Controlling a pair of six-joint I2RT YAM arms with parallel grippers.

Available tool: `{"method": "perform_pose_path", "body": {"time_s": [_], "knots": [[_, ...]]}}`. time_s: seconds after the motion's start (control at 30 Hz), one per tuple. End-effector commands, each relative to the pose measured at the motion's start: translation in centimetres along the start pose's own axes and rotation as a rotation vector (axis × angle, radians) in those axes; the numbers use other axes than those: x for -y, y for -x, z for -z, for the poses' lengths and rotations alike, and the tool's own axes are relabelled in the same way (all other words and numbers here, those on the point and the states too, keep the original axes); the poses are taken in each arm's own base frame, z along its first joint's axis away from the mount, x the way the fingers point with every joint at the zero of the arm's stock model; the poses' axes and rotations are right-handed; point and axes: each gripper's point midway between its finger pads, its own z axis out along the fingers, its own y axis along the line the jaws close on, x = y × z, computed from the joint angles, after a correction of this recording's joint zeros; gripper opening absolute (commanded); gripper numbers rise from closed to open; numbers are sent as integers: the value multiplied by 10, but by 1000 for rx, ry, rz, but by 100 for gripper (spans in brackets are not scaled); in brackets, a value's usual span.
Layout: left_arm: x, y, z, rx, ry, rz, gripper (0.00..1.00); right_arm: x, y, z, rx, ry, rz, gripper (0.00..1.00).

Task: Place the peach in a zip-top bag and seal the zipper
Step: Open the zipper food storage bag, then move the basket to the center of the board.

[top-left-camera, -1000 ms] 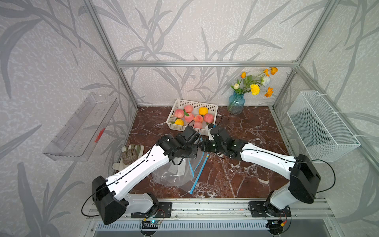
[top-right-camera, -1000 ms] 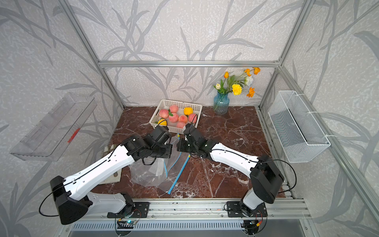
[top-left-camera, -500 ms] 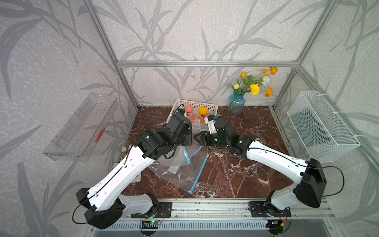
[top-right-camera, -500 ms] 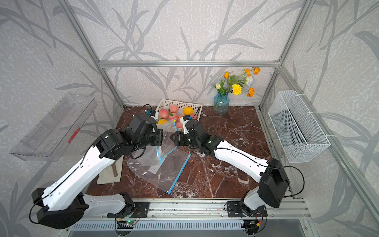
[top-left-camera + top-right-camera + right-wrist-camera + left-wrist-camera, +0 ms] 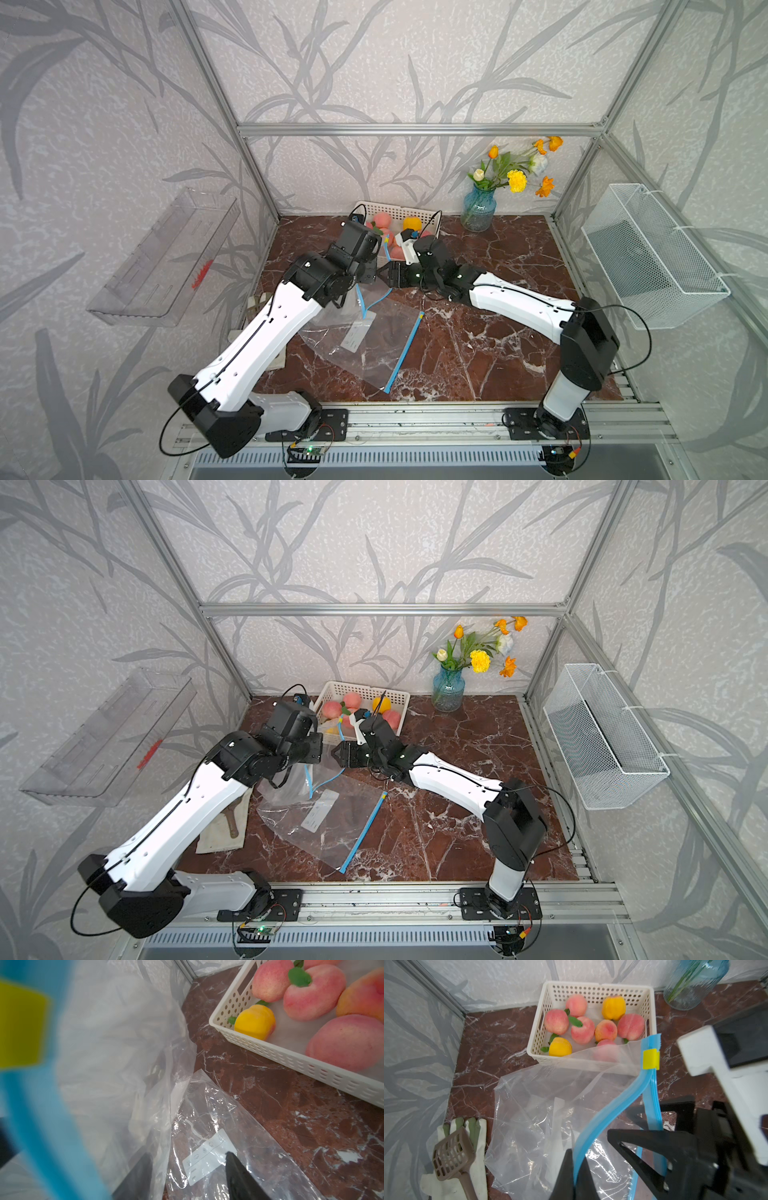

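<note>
Left wrist: left end effector [image 5: 574, 1164] clamped on blue zipper strip [image 5: 611, 1110]; right end effector [image 5: 617, 1121] parted, empty.

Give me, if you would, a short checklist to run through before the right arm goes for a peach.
1. Bag grip: left gripper is shut on the blue zipper strip of the zip-top bag: ok.
2. Free hand: right gripper is open and empty: ok.
3. Bag mouth open: the strips are parted, with the yellow slider at one end: ok.
4. Peach in the bag: not ok; the peaches all lie in the basket.
5. Mouth wide enough for a peach: cannot tell.
</note>
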Motion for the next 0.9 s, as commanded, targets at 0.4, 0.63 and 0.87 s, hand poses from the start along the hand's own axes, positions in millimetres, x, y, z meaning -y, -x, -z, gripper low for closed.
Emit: {"method": "perform_pose_path", "body": {"time_s": [0.4,0.63,0.87], "knots": [[28,-49,-77,-187,-110,195,0,121,40,50,72,-330,-75,73],[21,-42,-69,-158,-92,237,0,209,42,14,-43,-592,-142,71],[13,-39,-62,-144,-78,271,0,260,36,-9,-119,-702,-194,67]]}}
